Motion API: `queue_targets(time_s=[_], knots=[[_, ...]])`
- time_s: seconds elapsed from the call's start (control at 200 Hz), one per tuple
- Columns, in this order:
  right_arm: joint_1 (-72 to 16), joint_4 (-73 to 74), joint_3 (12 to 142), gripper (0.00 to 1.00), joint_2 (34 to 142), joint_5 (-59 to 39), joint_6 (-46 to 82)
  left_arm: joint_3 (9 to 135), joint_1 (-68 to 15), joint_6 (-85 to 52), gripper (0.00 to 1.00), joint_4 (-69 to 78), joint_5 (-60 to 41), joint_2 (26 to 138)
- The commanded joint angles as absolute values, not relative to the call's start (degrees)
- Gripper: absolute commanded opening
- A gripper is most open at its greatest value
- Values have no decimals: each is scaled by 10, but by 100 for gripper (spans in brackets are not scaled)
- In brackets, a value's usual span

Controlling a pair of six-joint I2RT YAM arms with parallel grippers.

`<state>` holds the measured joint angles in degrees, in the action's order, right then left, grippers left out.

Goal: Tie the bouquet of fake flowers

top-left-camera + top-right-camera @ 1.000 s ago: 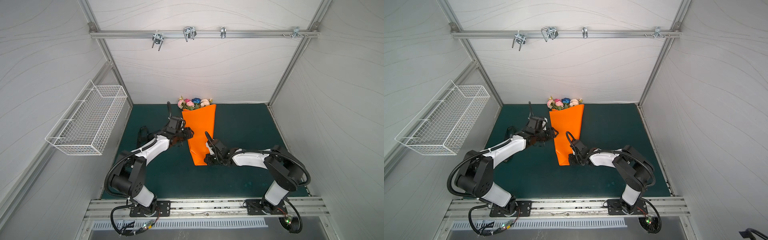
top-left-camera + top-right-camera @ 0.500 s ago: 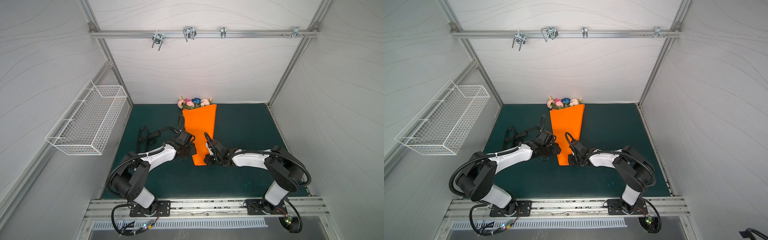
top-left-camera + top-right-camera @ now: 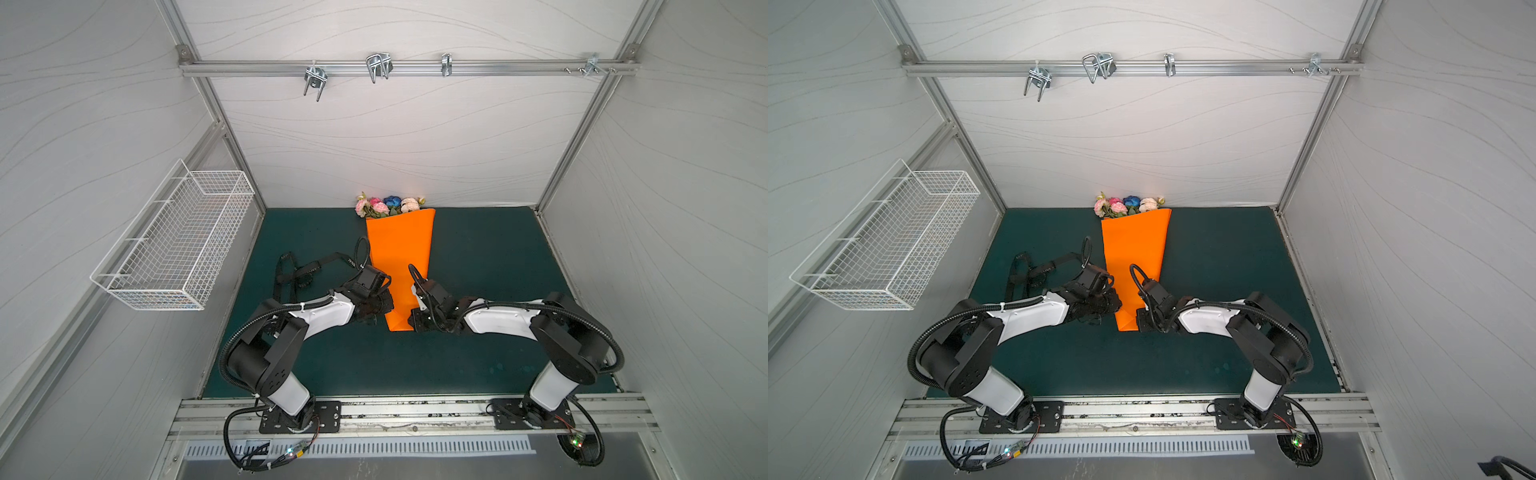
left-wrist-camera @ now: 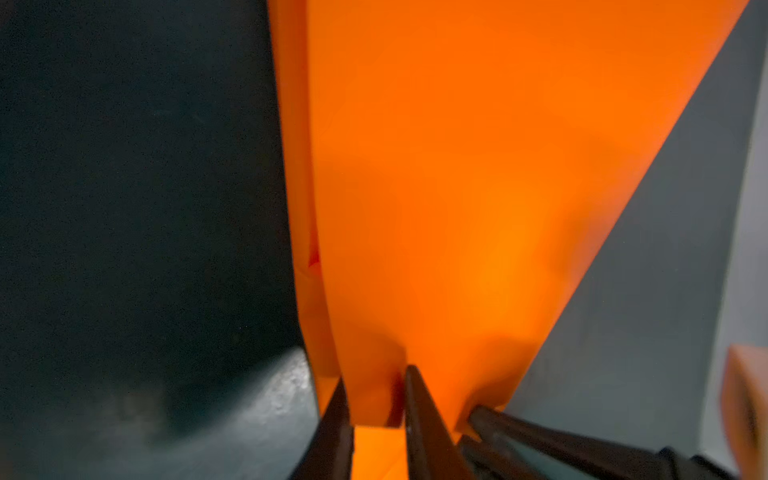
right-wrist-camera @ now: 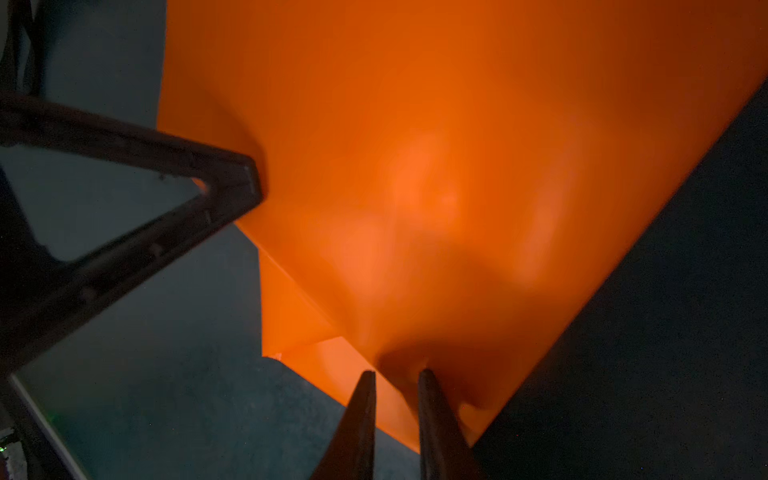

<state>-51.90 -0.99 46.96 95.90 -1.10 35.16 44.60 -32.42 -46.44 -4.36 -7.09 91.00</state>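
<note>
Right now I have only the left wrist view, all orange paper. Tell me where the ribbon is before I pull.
Observer: The black ribbon lies loose on the green mat, left of the orange paper, not wrapped around it.
Operator: Report the right gripper.
Observer: The right gripper is shut on the paper's narrow end, across from the left gripper.
Operator: Locate the blossoms.
Observer: The bouquet of fake flowers pokes out of the paper's wide end, away from both grippers.
</note>
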Motion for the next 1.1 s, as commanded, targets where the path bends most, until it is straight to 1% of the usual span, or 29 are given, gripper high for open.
queue_targets(time_s=[0.0,0.045,0.195,0.275,0.36,0.69,0.86,1.095], knots=[[-523,-37,471,23,936,5,357,453,-326,-466,6,-8,-82,926],[-521,-44,475,23,929,8,354,453,-327,-461,0,-5,-87,930],[-491,-60,492,28,892,0,343,456,-326,-443,0,-3,-99,942],[-456,-54,504,30,881,-31,346,455,-326,-437,0,1,-106,946],[-426,-46,527,30,893,-69,346,454,-326,-431,0,3,-110,951],[-342,25,610,28,1044,-189,374,467,-325,-417,0,-13,-107,976],[-300,36,653,27,1121,-212,377,475,-325,-419,0,-17,-111,992],[-246,76,704,26,1203,-278,401,474,-319,-421,0,-26,-109,1004]])
